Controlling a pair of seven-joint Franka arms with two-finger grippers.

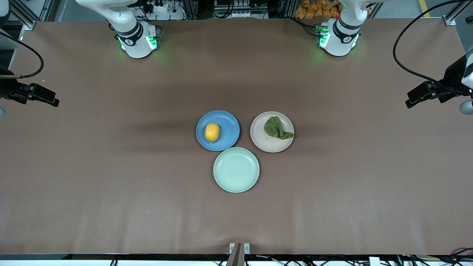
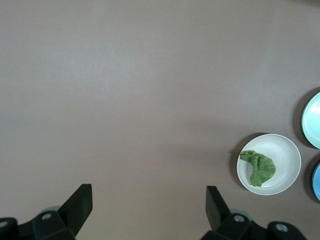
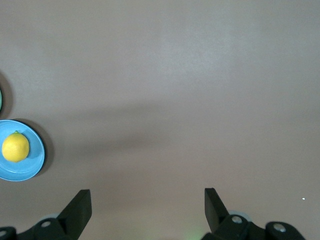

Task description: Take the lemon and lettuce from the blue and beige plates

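The lemon (image 1: 212, 132) lies on the blue plate (image 1: 230, 125) at the table's middle. The lettuce (image 1: 276, 128) lies on the beige plate (image 1: 268, 144) beside it, toward the left arm's end. My left gripper (image 1: 415, 98) hangs open and empty over bare table at the left arm's end. In the left wrist view my left gripper (image 2: 149, 205) is wide open, with the lettuce (image 2: 260, 167) on the beige plate (image 2: 286, 154) well off to one side. My right gripper (image 1: 46, 96) hangs open and empty at the right arm's end. The right wrist view shows my right gripper (image 3: 148, 207) open, the lemon (image 3: 15, 147) and blue plate (image 3: 31, 167) far off.
An empty pale mint-green plate (image 1: 236, 170) sits nearer the front camera, close to both other plates. It shows at the edge of the left wrist view (image 2: 313, 120). The brown table (image 1: 111, 166) spreads wide around the plates.
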